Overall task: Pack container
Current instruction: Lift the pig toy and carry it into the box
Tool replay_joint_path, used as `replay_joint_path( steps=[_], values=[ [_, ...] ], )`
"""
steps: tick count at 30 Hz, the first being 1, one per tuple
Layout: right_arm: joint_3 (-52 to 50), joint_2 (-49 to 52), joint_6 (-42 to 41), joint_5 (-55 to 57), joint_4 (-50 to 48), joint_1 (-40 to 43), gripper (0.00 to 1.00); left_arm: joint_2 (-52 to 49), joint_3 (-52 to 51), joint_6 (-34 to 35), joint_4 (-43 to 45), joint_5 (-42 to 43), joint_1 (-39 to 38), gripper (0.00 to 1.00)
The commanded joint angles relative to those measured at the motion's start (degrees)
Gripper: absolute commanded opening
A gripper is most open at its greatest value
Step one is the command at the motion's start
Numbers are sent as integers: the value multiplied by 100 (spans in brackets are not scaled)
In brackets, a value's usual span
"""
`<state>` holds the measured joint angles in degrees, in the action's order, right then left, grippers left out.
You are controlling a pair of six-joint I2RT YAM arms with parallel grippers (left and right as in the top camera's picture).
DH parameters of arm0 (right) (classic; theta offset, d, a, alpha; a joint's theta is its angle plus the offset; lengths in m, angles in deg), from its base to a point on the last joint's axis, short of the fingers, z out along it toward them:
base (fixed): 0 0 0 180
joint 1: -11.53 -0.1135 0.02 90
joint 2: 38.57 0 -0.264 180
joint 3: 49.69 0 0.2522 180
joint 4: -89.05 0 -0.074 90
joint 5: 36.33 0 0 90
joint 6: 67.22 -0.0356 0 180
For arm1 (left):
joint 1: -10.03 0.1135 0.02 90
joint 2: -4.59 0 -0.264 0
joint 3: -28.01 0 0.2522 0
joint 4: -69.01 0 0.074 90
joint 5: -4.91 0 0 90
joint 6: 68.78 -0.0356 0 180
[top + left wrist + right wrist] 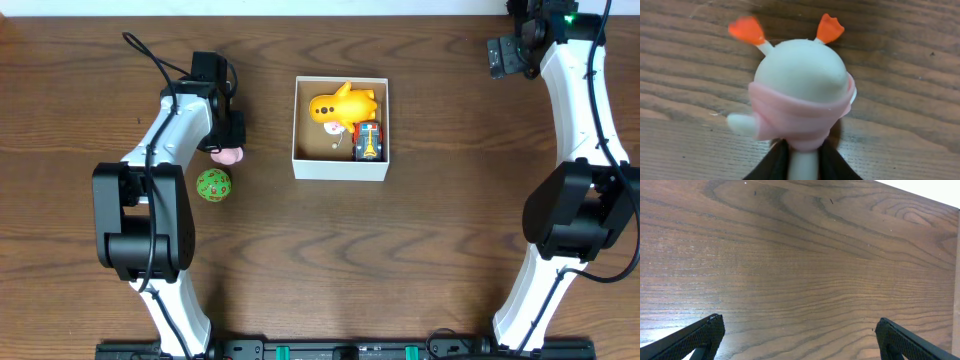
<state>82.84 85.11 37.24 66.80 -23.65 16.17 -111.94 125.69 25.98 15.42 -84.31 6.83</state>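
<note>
Two hands are in view, and only the left hand (801, 169) has anything in it. Its dark fingers (772, 165) pinch the lower end of a small white toy figure (802, 90) with a pink band around its middle and orange feet. Whether the figure rests on the bench (800, 255) or is lifted just clear of it, I cannot tell. The right hand (800, 325) is spread wide over bare wood at the far right corner, well apart from everything else, with nothing between its fingers.

The container (340, 168) sits near the middle of the bench, to the right of the left hand. The job looks about half done. A yellow toy animal (340, 104) and a small toy car (368, 142) lie inside, filling the far and right part of the box, while the near left part shows bare cardboard. What seems left is the figure in the left hand and a green spotted ball (213, 185), which lies on the bench just beside the left arm, a little nearer than the figure.

Nothing stands between the figure and the container, only open bench. The near white wall has to be cleared on the way in.
</note>
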Motion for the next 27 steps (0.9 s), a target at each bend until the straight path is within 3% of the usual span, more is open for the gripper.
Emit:
replay_joint_path(
  steps=[1,3,18,27],
  values=[
    [-7,-105,-92,35,9,0,99,-33,-44,28,-7,9,24,14],
    [-7,-105,-92,35,9,0,99,-17,-22,26,15,4,24,6],
    [-7,-105,-92,35,9,0,99,570,1325,26,-31,9,-66,6],
    [-7,-105,-92,35,9,0,99,1060,1845,26,-37,236,-800,6]
  ],
)
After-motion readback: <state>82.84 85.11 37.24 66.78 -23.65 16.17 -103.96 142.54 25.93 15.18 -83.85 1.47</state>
